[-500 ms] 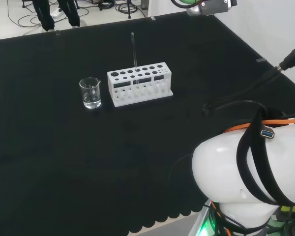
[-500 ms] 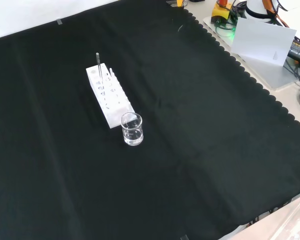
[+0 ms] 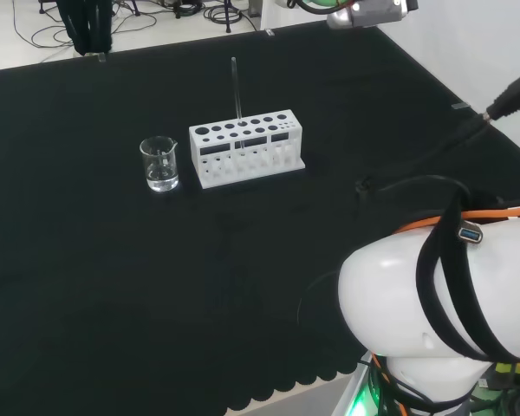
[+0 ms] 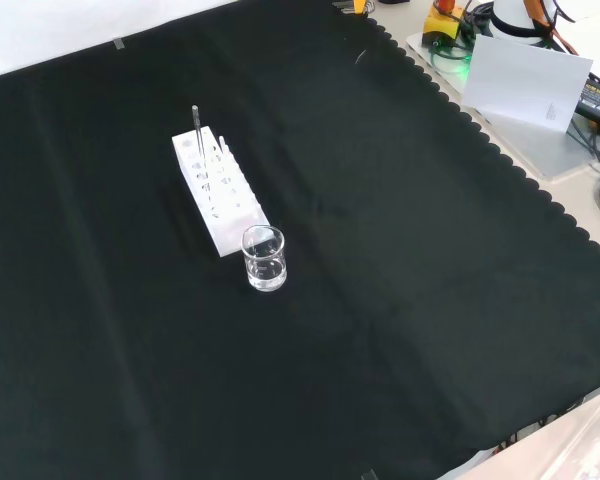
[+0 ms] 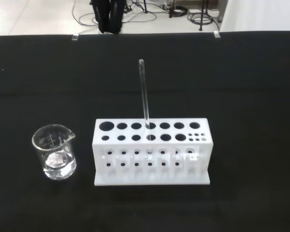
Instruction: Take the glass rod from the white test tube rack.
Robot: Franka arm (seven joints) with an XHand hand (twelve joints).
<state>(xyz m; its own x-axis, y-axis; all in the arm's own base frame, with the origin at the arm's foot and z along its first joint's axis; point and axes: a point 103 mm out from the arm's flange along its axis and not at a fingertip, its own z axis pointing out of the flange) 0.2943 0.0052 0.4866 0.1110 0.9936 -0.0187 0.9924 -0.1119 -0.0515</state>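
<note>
On the desk (image 3: pixel 87 286) covered with black cloth stands one white rectangular plastic test tube rack (image 3: pixel 246 148) (image 4: pixel 218 192) (image 5: pixel 152 152). One thin clear glass rod (image 3: pixel 236 87) (image 4: pixel 197 130) (image 5: pixel 144 94) stands upright in it. One small clear glass beaker (image 3: pixel 159 164) (image 4: pixel 264 258) (image 5: pixel 55 152) stands just beside the rack. In the wrist view the top of the rack shows two rows of large round holes, seven in the far row and six in the near row, plus one cluster of small holes at one end.
</note>
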